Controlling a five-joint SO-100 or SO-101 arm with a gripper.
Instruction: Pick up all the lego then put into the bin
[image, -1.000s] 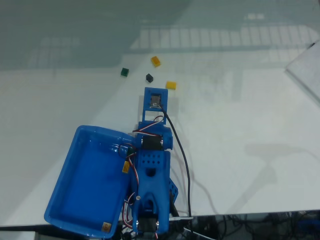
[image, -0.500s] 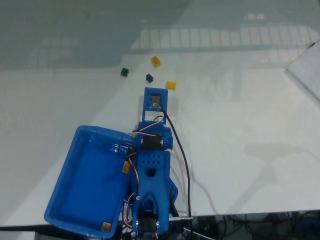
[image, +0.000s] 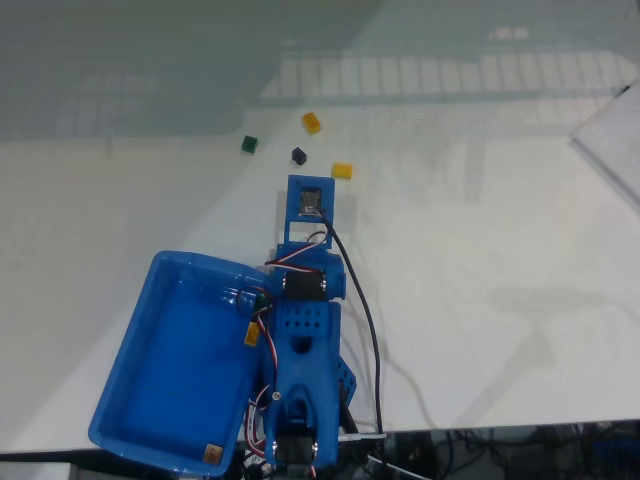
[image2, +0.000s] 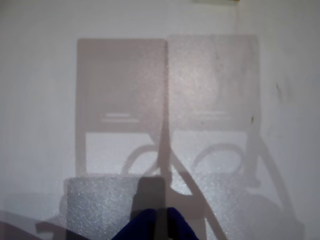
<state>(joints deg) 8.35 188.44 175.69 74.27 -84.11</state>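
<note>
Four tiny lego bricks lie on the white table in the fixed view: a yellow one (image: 312, 122), a dark green one (image: 248, 144), a black one (image: 297, 155) and a second yellow one (image: 342, 170). The blue bin (image: 175, 375) sits at the lower left, beside the folded blue arm (image: 303, 340), and holds a yellow brick. The arm's camera mount (image: 311, 200) points toward the bricks, just short of the nearer yellow one. In the wrist view my gripper (image2: 159, 227) pokes in at the bottom edge with its two blue fingertips pressed together over bare table, shut on nothing.
A tan square sticker (image: 212, 454) is stuck in the bin's near corner. A black cable (image: 372, 335) runs from the arm to the table's front edge. A pale flat sheet (image: 612, 135) lies at the right edge. Open white table stretches to the right of the arm.
</note>
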